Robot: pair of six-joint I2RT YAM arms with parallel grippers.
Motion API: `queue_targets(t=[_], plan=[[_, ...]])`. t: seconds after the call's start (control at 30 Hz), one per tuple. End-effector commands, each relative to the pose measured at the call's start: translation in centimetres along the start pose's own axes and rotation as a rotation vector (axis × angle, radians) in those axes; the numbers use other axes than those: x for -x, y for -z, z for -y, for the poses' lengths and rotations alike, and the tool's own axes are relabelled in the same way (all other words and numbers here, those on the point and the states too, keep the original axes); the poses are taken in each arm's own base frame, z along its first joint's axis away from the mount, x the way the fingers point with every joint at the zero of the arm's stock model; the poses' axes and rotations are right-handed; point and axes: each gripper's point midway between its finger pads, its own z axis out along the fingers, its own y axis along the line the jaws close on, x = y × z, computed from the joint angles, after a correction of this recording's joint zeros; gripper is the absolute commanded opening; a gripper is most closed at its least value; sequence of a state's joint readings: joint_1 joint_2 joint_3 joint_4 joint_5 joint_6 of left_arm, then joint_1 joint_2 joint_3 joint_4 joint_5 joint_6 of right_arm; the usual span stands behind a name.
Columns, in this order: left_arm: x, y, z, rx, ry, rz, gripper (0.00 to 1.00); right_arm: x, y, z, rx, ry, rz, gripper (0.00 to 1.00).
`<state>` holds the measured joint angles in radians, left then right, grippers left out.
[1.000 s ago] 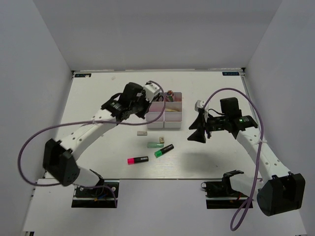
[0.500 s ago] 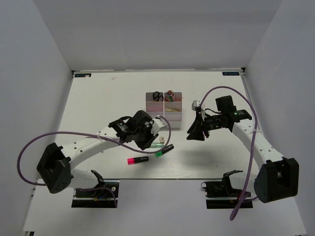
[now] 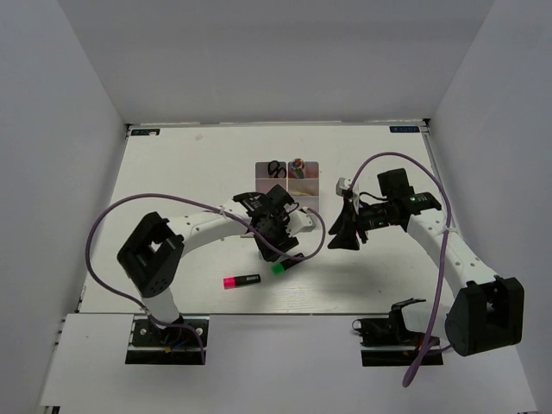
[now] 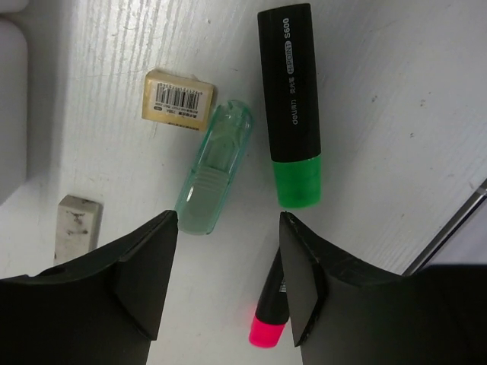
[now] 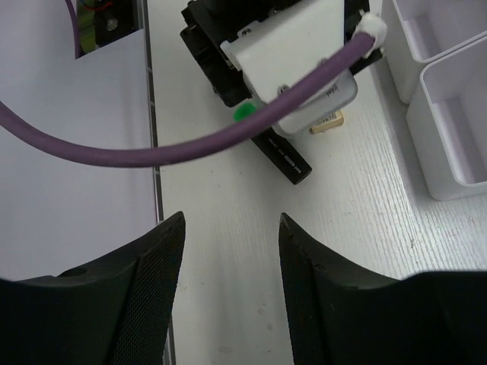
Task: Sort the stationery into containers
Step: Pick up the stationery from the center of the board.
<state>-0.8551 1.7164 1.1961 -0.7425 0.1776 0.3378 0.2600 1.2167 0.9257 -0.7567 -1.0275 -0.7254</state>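
Observation:
My left gripper hangs open over loose stationery, with nothing between its fingers. Just beyond its tips lie a pale green translucent piece, a green highlighter, a tan barcoded eraser and a small white eraser. A pink highlighter shows beside the right finger. From above, the left gripper is just in front of the white containers, which hold black scissors and markers. My right gripper is open and empty, to the right of the containers.
In the right wrist view the open right gripper looks at the left wrist and its purple cable. The green highlighter and container walls show there too. The pink highlighter lies near the front edge.
The left arm swung from over the containers down to the loose items in front of them, and its jaws opened. The right gripper moved slightly and its jaws narrowed a little.

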Motion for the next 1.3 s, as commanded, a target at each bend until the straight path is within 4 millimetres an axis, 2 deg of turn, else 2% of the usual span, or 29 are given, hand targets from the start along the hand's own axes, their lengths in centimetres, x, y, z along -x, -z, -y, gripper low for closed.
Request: queue_targets(t=[0.0,0.53,0.6,0.73,0.83,0.87,0.9,0.97,1.03,1.07,1.1,1.13,1.2,1.27], plan=[[0.4,0.1,0.1,-0.025,-0.058,-0.01,0.66,1.3,0.5,-0.3,0.003,0.051,0.027,0.56],[-0.5,-3.3,-1.3,-0.017,-0.061,-0.05,0.64,1.8,1.1,-0.5,0.006,0.044,0.062,0.57],[-0.7,-3.6,-1.5,-0.012,-0.049,-0.061,0.6,1.9,1.2,-0.6,0.009,0.042,0.067,0.57],[-1.6,-4.0,-1.3,-0.007,-0.036,-0.077,0.45,2.1,1.5,-0.7,0.009,0.039,0.081,0.57],[-1.9,-3.9,-1.4,0.008,-0.026,-0.08,0.29,2.2,1.6,-0.7,0.013,0.035,0.091,0.57],[-2.1,-3.7,-1.3,0.011,-0.022,-0.081,0.21,2.2,1.5,-0.8,0.019,0.035,0.093,0.57],[-1.8,-3.3,-1.3,0.017,-0.018,-0.07,0.17,2.3,1.6,-0.8,0.017,0.035,0.095,0.57],[-1.4,-2.3,-1.3,0.027,-0.004,-0.053,0.11,2.3,1.7,-0.8,0.016,0.032,0.099,0.57],[-0.3,-0.2,-1.6,0.063,0.017,0.007,0.1,2.3,1.7,-0.7,0.013,0.026,0.096,0.57],[0.0,0.4,-1.8,0.076,0.025,0.024,0.1,2.4,1.8,-0.7,0.008,0.02,0.096,0.63],[0.3,1.0,-1.9,0.083,0.048,0.04,0.1,2.2,1.8,-0.5,-0.003,0.015,0.088,0.9],[1.1,2.9,-2.5,0.109,0.066,0.1,0.1,2.2,1.8,-0.4,-0.006,0.007,0.088,0.9],[2.4,5.3,-3.6,0.143,0.096,0.176,0.1,2.4,1.8,-0.5,-0.003,0.019,0.09,0.9],[3.3,6.5,-4.9,0.194,0.102,0.199,0.08,2.3,1.8,-0.5,-0.002,0.018,0.089,0.81]])
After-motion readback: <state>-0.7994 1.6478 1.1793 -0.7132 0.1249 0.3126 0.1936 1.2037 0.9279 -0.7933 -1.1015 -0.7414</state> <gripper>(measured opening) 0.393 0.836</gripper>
